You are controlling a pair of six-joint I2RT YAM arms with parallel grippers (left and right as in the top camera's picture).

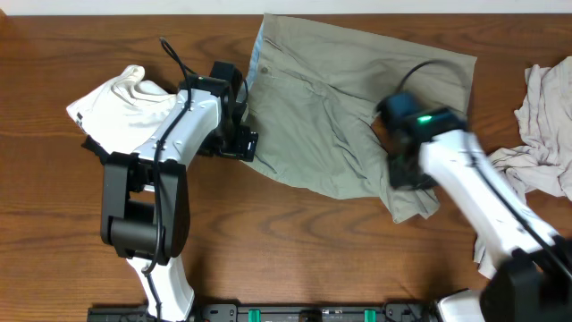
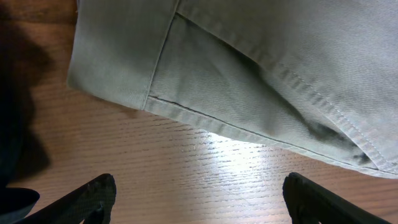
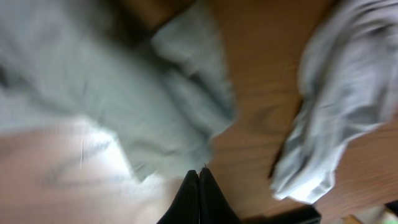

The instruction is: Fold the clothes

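The grey-green khaki shorts [image 1: 331, 107] lie spread on the wooden table, with a pale blue waistband lining at their top left. My left gripper [image 1: 243, 136] is open and empty just off the shorts' left edge. In the left wrist view its fingers [image 2: 199, 199] hover over bare wood below a stitched hem of the shorts [image 2: 249, 81]. My right gripper [image 1: 404, 172] is over the shorts' lower right corner. The right wrist view is blurred; its fingers [image 3: 199, 182] are pressed together at the edge of the shorts [image 3: 124, 99], with nothing visibly between them.
A white garment [image 1: 125, 100] lies bunched at the left, partly under the left arm. An off-white garment [image 1: 545, 116] lies at the right edge and also shows in the right wrist view [image 3: 336, 106]. The table's [image 1: 295, 241] front edge runs along the bottom.
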